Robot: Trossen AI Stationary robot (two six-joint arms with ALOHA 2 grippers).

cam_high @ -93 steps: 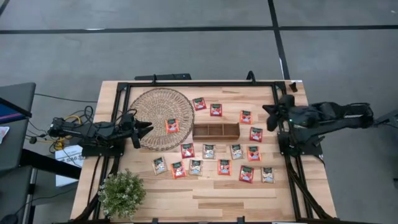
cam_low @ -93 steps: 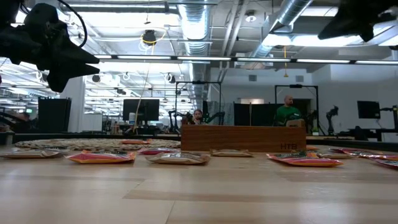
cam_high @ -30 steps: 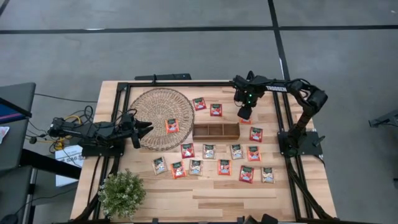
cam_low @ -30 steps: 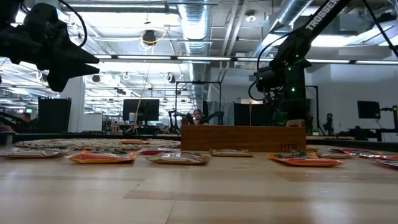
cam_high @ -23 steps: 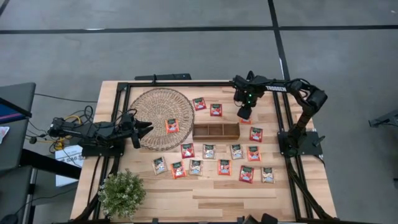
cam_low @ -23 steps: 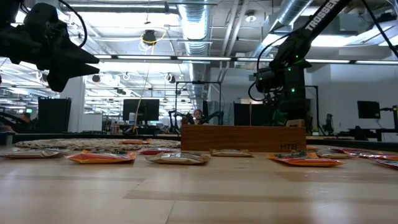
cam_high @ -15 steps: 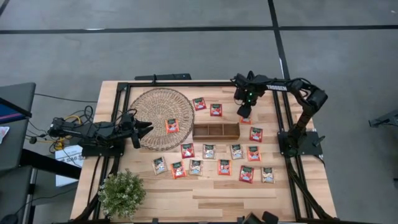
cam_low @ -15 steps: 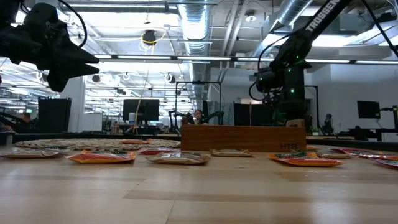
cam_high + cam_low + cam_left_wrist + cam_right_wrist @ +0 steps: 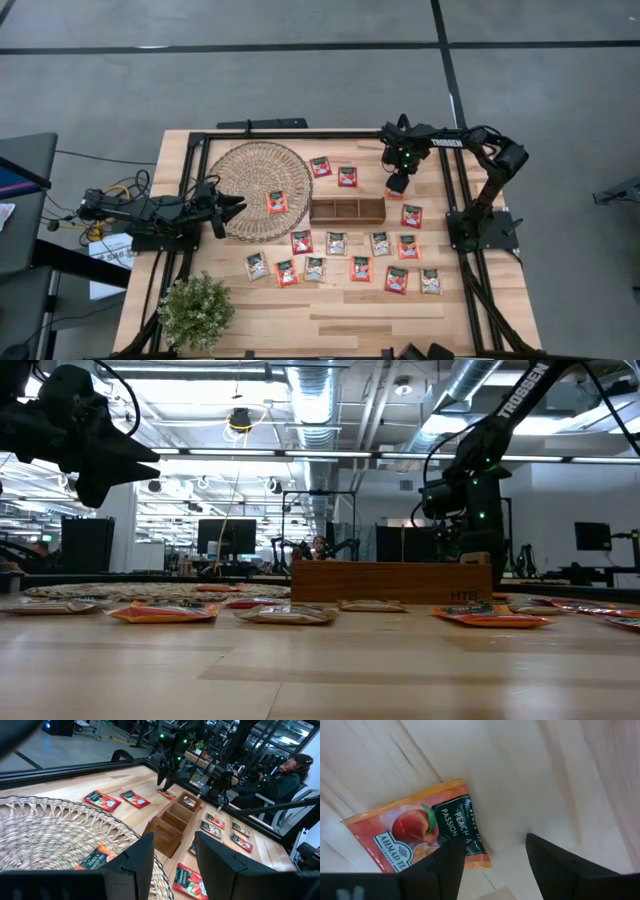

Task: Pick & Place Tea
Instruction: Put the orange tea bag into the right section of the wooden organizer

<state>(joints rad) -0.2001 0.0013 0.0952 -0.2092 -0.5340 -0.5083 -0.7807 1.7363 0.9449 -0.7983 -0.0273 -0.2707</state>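
Several tea sachets, red-orange and pale, lie flat on the wooden table; one (image 9: 277, 202) lies on the round woven mat (image 9: 258, 175). My right gripper (image 9: 398, 183) points down, open, just beyond the right end of the wooden tray (image 9: 347, 211). Its fingers stand above the table next to an orange peach sachet (image 9: 420, 840) without touching it. My left gripper (image 9: 235, 208) waits, open, level over the mat's left part (image 9: 172, 860).
Two rows of sachets (image 9: 336, 243) fill the table in front of the tray, and three more (image 9: 334, 172) lie beyond it. A potted plant (image 9: 196, 310) stands at the near left corner. A person (image 9: 290, 770) sits in the room behind.
My right gripper has shifted a little toward the table's middle and sunk lower, down toward the orange sachet beyond the tray's right end. The sachets have stayed where they were.
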